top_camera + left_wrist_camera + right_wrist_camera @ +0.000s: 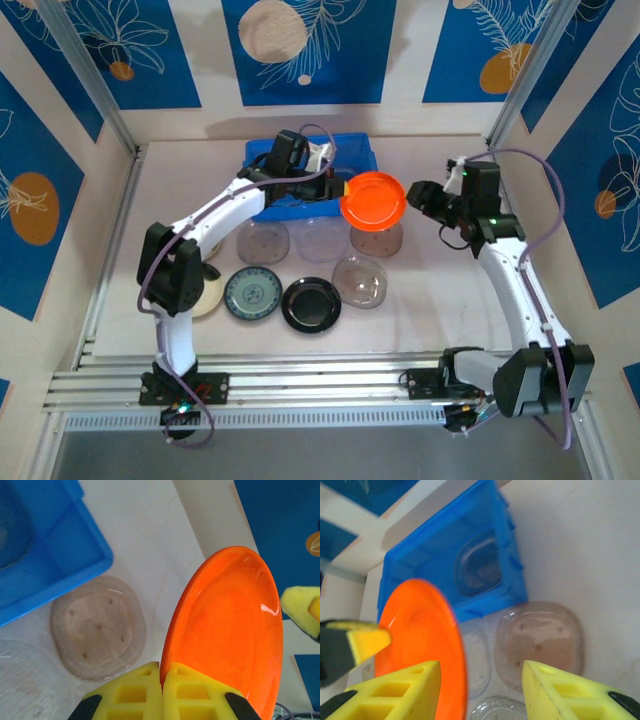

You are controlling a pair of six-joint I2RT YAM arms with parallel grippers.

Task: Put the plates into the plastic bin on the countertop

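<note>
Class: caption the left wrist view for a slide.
Left gripper holds the orange plate by its rim; a clear dish lies beside the blue bin.

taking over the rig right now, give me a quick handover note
Left gripper: shut on the rim of the orange plate, holding it up just right of the blue bin.
Right gripper: open, jaws apart beside the plate.
Done: at least one clear plate lies in the bin.
Left: orange plate into the bin, then the teal-patterned plate, black plate, cream plate and several clear plates on the countertop.
</note>
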